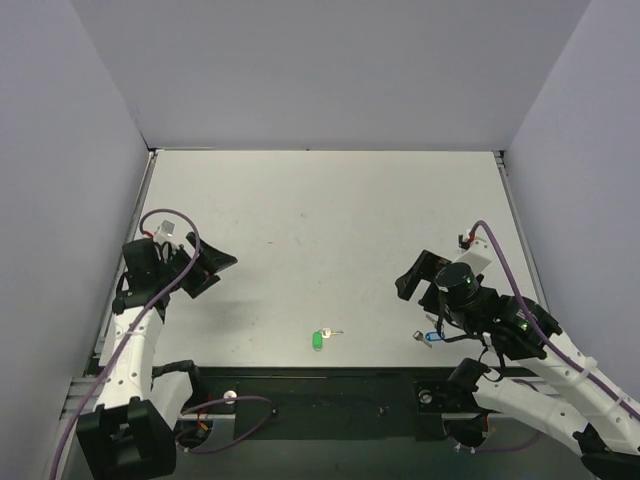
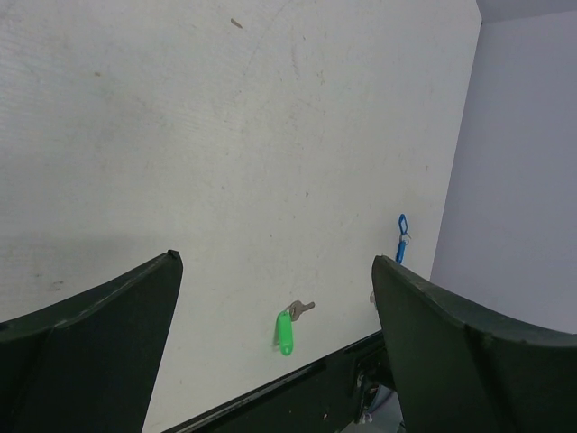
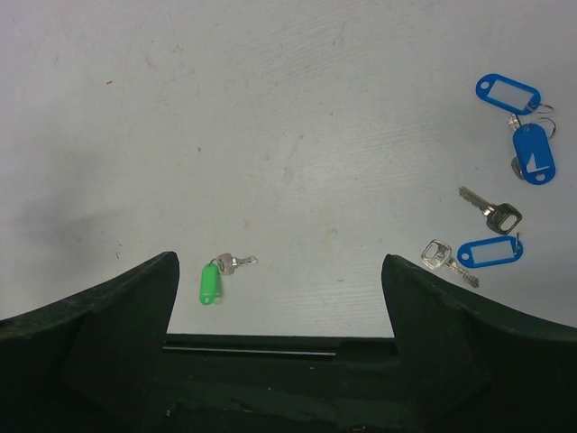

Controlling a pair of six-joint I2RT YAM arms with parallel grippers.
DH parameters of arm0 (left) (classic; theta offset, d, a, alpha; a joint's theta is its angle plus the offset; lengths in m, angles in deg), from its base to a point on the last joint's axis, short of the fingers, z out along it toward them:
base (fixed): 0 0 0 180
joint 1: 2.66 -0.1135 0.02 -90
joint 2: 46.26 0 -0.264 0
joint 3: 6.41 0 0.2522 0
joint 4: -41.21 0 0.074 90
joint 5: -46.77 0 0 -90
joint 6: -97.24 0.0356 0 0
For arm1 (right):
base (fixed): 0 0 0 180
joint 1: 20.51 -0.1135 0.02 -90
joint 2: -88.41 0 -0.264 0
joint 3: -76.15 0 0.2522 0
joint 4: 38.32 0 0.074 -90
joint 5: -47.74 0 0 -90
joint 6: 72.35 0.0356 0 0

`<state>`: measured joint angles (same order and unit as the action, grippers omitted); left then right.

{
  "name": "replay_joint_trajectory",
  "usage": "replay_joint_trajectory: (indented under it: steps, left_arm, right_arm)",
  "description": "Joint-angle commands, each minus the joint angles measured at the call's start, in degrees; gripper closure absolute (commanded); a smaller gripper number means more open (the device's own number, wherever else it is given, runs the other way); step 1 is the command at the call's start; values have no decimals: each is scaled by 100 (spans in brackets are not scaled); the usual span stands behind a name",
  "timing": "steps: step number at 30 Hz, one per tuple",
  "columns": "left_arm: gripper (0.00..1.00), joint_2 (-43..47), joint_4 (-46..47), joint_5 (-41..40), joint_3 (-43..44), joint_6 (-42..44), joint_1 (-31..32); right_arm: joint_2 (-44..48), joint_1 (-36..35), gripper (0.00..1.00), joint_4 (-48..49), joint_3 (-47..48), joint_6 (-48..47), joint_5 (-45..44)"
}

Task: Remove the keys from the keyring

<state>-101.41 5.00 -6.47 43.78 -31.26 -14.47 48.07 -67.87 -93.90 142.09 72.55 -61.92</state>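
Observation:
The keys lie near the table's front edge: a bright green tag [image 1: 318,340] with a small silver key [image 1: 334,332] at its upper end. Both show in the left wrist view, the tag [image 2: 286,333] and key [image 2: 303,308], and in the right wrist view, the tag [image 3: 209,283] and key [image 3: 237,262]. The keyring [image 3: 219,263] is a thin loop joining them, barely visible. My left gripper [image 1: 207,267] is open and empty, far to the left of the keys. My right gripper [image 1: 412,281] is open and empty, to their right.
Several blue-tagged keys and loose silver keys lie at the right: blue tags [image 3: 508,93], [image 3: 533,153], [image 3: 490,253] and keys [image 3: 491,210], [image 3: 444,257]. They sit under my right arm in the top view [image 1: 432,337]. A black strip [image 1: 330,385] borders the front edge. Walls enclose the table.

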Motion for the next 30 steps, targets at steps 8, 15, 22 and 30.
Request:
replay_joint_trajectory:
  steps: [8,15,22,30]
  left_arm:
    - [3,1841,-452,-1203,-654,-728,1468]
    - [5,2544,-549,-2084,-996,-1379,2753]
    - [10,2756,-304,-2822,-1558,-1949,3720]
    - [14,2493,241,-3938,-1928,-2758,5311]
  right_arm:
    - [-53,-72,12,306,-367,408,6]
    - [96,-99,12,491,-630,654,-55]
    - [359,-116,12,763,-1034,1207,-389]
    - [509,-134,13,921,-1281,1542,-618]
